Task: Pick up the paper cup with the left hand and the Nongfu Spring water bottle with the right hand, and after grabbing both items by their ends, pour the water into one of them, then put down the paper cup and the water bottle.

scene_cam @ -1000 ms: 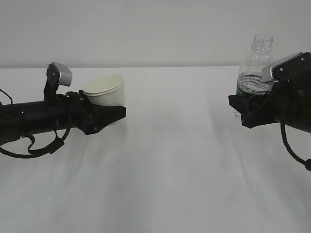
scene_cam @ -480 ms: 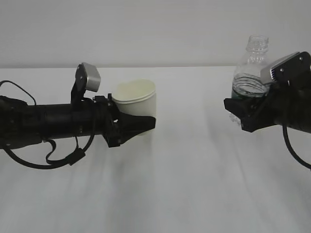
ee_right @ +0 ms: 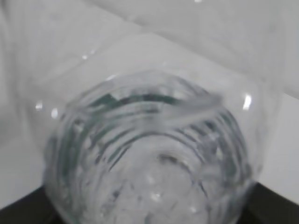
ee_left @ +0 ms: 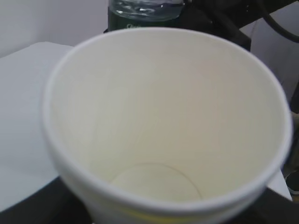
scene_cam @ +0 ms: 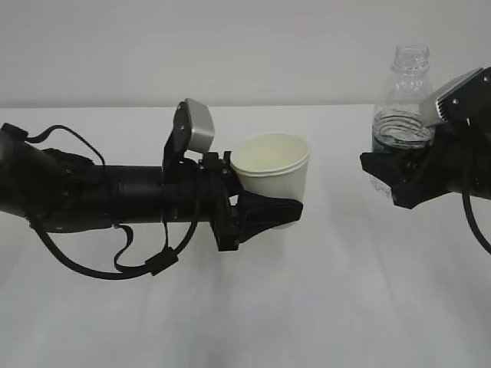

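Exterior view shows my left hand pinching the empty paper cup aloft at centre and my right hand clamping the uncapped Nongfu Spring water bottle upright nearby, so I judge the pour comes next, needing the neck tipped over the rim

The paper cup sits upright in the left hand, up off the table around the middle. Well off to the right, the water bottle stands upright in the right hand, also off the table, neck higher than the cup's rim. Open gap between them.
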`<control>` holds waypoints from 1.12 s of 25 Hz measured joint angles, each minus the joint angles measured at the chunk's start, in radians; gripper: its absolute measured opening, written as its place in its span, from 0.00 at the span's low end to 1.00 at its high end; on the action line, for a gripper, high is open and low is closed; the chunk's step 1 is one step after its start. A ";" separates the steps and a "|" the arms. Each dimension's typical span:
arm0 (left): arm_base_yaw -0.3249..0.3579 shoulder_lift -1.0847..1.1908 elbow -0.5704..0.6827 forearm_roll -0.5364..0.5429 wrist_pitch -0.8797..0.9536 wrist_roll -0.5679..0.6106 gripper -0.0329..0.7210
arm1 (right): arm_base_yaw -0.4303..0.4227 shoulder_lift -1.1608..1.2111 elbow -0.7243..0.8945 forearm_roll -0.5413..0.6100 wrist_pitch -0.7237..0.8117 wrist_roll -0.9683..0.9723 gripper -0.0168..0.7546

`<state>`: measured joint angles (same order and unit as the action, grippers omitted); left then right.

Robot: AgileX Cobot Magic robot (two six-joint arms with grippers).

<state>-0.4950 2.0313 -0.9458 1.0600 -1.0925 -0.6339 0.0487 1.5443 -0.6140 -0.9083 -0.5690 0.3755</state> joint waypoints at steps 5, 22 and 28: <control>-0.046 0.000 -0.034 -0.013 0.026 0.000 0.67 | 0.000 -0.056 0.000 -0.065 0.060 0.033 0.63; -0.091 0.000 -0.041 -0.053 0.062 0.000 0.67 | 0.000 -0.125 0.002 -0.189 0.132 0.144 0.63; -0.091 0.000 -0.041 -0.053 0.062 0.000 0.67 | 0.000 -0.125 0.004 -0.189 0.100 0.155 0.63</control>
<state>-0.5862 2.0313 -0.9873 1.0073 -1.0309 -0.6339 0.0487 1.4192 -0.6095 -1.0973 -0.4692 0.5308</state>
